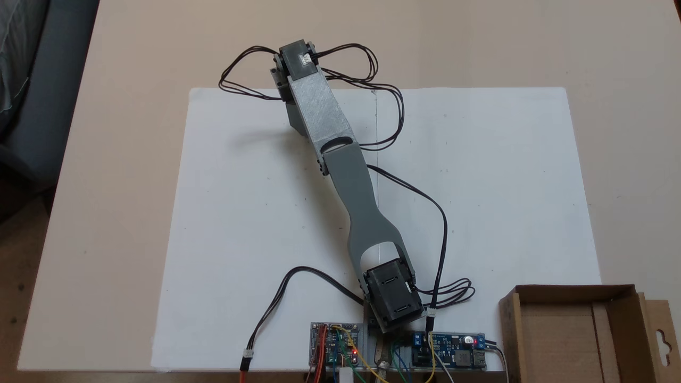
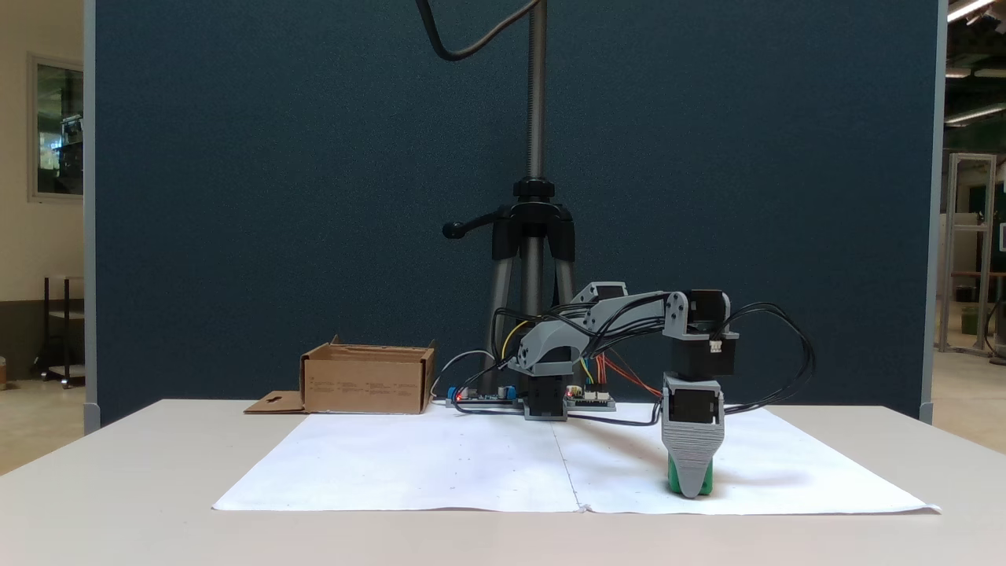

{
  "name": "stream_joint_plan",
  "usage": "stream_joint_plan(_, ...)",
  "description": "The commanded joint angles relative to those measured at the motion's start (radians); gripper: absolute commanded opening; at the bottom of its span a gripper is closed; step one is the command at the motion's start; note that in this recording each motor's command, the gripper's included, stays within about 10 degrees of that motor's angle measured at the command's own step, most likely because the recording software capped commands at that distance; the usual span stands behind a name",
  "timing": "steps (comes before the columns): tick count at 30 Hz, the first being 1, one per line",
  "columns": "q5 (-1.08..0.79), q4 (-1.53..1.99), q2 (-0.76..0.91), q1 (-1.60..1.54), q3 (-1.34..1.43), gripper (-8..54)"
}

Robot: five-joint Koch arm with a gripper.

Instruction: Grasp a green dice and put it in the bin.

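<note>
Green dice (image 2: 673,478) seen from the side, hidden under arm from above, ribbed grey gripper (image 2: 692,489) down over it, claw state unclear, brown corrugated bin (image 1: 580,335) apart.

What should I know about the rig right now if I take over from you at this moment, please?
Pincer: down at the white paper, around the green dice; whether it has closed cannot be told, since one jaw hides the other.
Green dice: on the paper, partly hidden by the pincer.
Bin: beside the arm's base, nothing seen inside.
Done: reach to the dice; whether the grip too, unclear.
Left: lift, carry to the bin, release.
</note>
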Motion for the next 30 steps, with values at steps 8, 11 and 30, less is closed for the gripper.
stream_joint_plan(8,-0.083,0.055,0.342,0.064,0.158,12.1)
stream_joint_plan(11,-0.16,0.075,0.456,0.097,0.267,12.1)
stream_joint_plan(30,-0.515,0.187,0.75,0.476,0.385,12.1)
